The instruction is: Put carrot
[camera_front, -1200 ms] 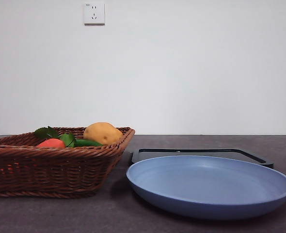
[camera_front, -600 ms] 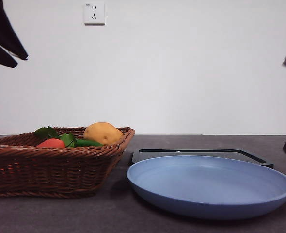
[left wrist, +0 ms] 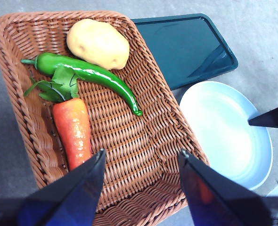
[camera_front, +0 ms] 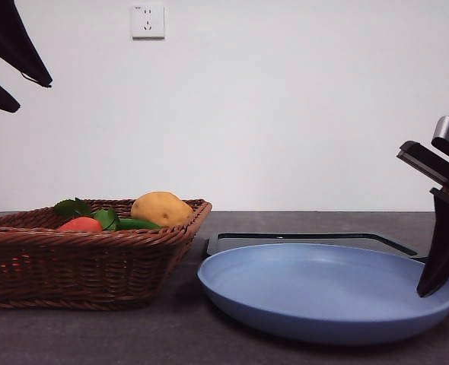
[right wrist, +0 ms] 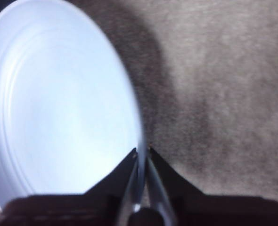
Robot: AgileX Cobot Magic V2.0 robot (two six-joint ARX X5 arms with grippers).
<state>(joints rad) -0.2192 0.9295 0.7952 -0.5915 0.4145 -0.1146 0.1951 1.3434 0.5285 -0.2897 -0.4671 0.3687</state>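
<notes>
1. Carrot [left wrist: 73, 132]: lies in wicker basket [left wrist: 143, 141], leaves touching green pepper [left wrist: 89, 75]; potato [left wrist: 97, 43] beyond.
2. Left claw [left wrist: 140, 157]: half open, empty, above basket. Risk: pepper or leaves pinched w/ carrot; glossy taper could slip out.
3. Right claw [right wrist: 142, 151]: nearly clenched on blue plate [right wrist: 59, 108] rim. Risk: plate tipped or dragged on tabletop [right wrist: 224, 94].

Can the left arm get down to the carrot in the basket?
Probably yes. The left gripper hangs open above the basket, and the carrot lies uncovered on top, only its leaves touching the green pepper.
</notes>
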